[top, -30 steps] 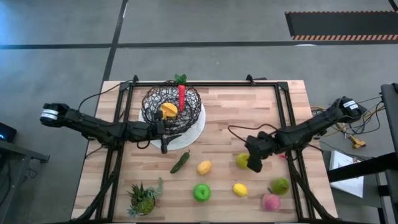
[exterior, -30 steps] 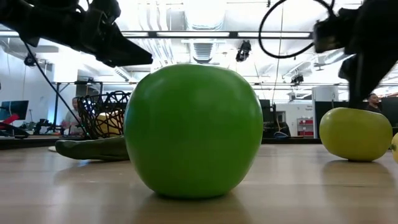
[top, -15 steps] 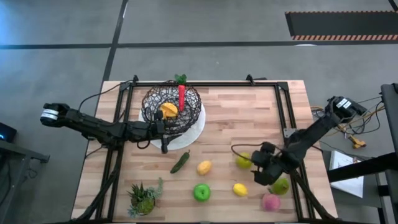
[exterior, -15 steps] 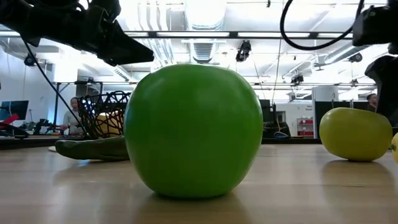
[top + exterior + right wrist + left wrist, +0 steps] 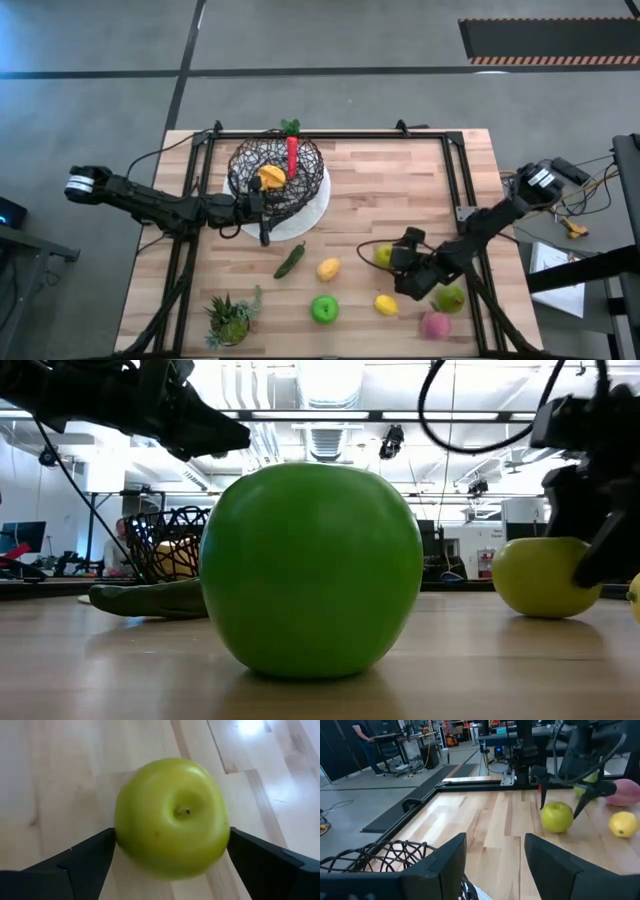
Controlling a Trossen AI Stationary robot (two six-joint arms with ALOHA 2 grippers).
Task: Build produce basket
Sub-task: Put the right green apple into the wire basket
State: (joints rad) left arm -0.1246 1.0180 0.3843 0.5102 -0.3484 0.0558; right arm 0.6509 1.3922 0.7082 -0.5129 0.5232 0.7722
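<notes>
The dark wire basket (image 5: 275,172) stands on a white plate (image 5: 312,208) at the table's far left. It holds an orange piece (image 5: 270,177) and a red piece with a green top (image 5: 291,152). My left gripper (image 5: 262,212) is open at the basket's near rim (image 5: 385,855). My right gripper (image 5: 392,262) is open and slants down over a yellow-green apple (image 5: 383,255), with a finger on each side of it. The other produce lies on the near half of the table: a green pepper (image 5: 290,260), an orange-yellow piece (image 5: 328,268) and a green apple (image 5: 323,308). My left gripper stands level at the basket's rim, but I cannot tell whether it touches the wire. My right gripper straddles the yellow-green apple from above, slanting in from the table's right. One finger (image 5: 597,555) lies against the apple's side (image 5: 572,570). The apple rests on the table.
A lemon (image 5: 386,304), a green fruit (image 5: 451,297) and a pink fruit (image 5: 435,324) lie close to my right gripper, toward the near edge. A small potted plant (image 5: 232,318) stands at the near left. A black frame (image 5: 455,170) runs round the table.
My right gripper has swung out toward the near right and come back toward the table's left. In doing so it has sunk and rolled, and its fingers now stand on both sides of the yellow-green apple. The apple has slid a little toward the table's left.
</notes>
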